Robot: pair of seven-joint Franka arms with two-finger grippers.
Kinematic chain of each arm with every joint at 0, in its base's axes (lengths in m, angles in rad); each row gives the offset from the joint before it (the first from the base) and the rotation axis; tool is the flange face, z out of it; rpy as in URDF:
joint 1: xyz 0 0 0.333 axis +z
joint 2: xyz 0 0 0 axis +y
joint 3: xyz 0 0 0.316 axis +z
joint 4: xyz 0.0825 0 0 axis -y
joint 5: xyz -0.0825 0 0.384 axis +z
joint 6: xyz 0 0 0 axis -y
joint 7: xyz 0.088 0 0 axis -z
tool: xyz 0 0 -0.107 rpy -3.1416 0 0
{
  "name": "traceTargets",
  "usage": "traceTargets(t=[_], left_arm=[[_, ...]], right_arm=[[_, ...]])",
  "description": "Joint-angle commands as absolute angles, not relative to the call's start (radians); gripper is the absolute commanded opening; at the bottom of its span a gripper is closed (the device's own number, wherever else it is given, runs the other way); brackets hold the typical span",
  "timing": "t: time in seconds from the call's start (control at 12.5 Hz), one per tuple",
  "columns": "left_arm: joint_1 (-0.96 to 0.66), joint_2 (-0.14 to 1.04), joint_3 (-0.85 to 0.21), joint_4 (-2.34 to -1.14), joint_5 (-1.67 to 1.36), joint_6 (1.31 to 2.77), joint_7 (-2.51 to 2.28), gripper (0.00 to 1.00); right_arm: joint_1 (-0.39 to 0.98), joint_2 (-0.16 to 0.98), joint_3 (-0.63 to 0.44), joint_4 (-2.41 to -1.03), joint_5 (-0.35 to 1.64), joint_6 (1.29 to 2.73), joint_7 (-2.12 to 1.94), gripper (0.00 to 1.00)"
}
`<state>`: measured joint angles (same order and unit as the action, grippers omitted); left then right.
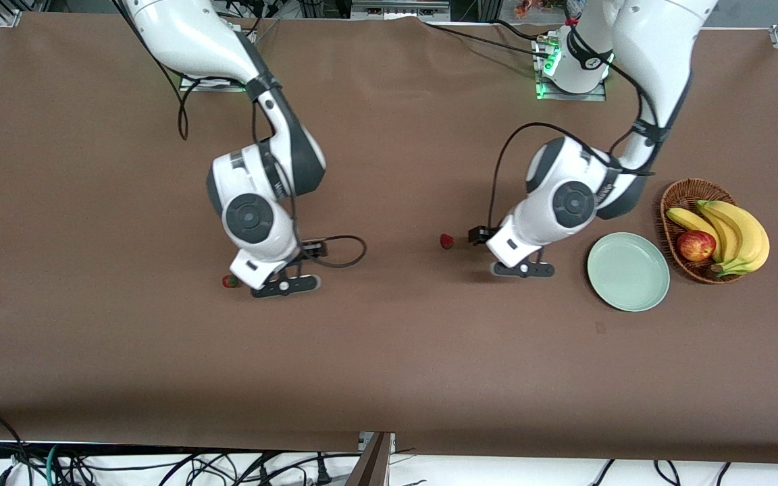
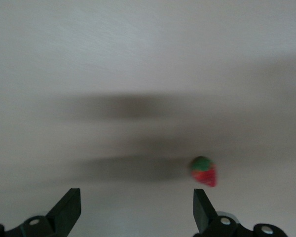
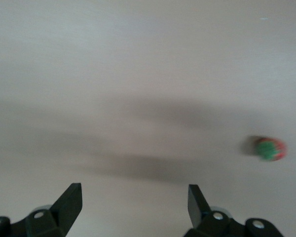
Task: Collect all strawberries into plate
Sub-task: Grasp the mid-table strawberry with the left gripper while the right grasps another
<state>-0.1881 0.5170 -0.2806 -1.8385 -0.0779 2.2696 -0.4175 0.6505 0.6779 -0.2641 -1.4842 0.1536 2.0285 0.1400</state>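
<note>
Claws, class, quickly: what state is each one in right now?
Left claw: open, holding nothing, over the table beside a strawberry.
Right claw: open, holding nothing, over the table near another strawberry.

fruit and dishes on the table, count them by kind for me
strawberries: 2
bananas: 3
apple: 1
plate: 1
basket: 1
total: 8

Basket: brown wicker, on counter toward the left arm's end, well apart from left pincer. Contents: bananas, yellow bunch; apple, red, touching bananas. Counter: brown cloth cover.
</note>
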Motion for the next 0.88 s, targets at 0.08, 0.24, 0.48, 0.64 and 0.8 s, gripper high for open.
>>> traceTargets(t=[0.08,0.24,0.48,0.64,0.8], left_arm=[[-0.268,0.578,-0.273,-1.836,-0.069,2.384,-0.561,1.0],[-0.282,0.612,-0.273,-1.835,-0.066,2.443,-0.587,1.0],[-0.31,0.643,-0.273,-1.827,0.055,2.474,-0.693,1.0],[-0.314,0.66,-0.273,-1.821,0.159,2.474,-0.786,1.0],[-0.334,0.667,-0.273,-1.819,0.184,2.476,-0.836,1.0]], right_arm=[[0.619,0.629,-0.341,-1.704,0.169,2.263,-0.159,0.94],[0.566,0.646,-0.338,-1.72,0.172,2.306,-0.225,0.91],[0.529,0.669,-0.337,-1.733,0.293,2.306,-0.34,0.83],[0.509,0.676,-0.336,-1.733,0.324,2.307,-0.371,0.78],[0.508,0.684,-0.336,-1.73,0.325,2.309,-0.371,0.68]])
